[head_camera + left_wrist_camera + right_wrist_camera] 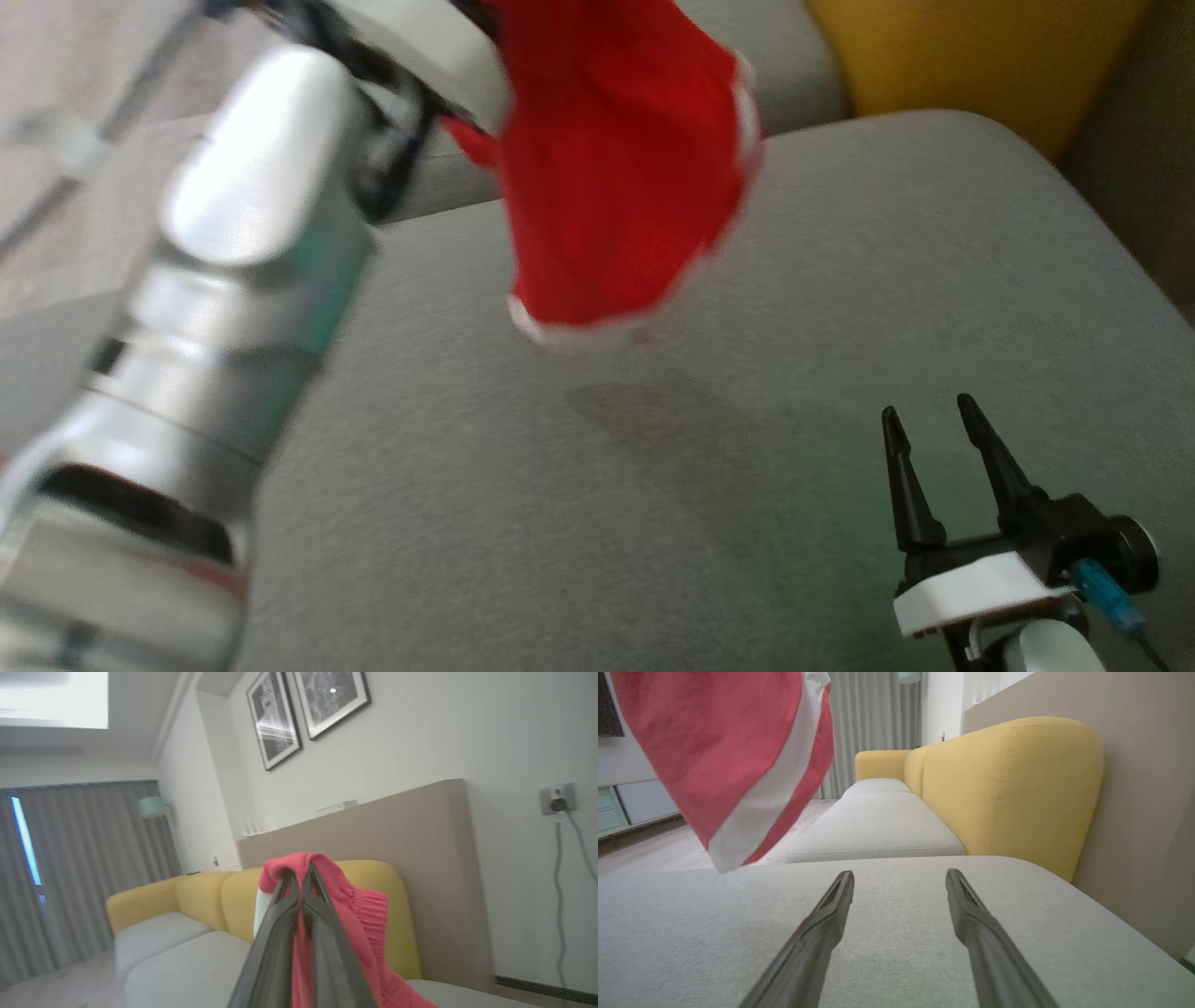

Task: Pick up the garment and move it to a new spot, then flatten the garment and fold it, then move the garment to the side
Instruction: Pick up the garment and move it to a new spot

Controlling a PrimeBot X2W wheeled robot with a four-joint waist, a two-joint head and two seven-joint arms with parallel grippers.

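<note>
Head view, mid-carry: grips the red garment (621,177) in the shut left claw (299,870), dangles it clear above the grey cushion (653,523), up and left of the wide-open empty right claw (929,411) (first step, probably), next needs lowering onto a fresh spot.

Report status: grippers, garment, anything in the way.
Left gripper shut on red garment, hanging above the grey cushion. Right gripper open, empty, low over cushion. Nothing between garment and cushion.
</note>
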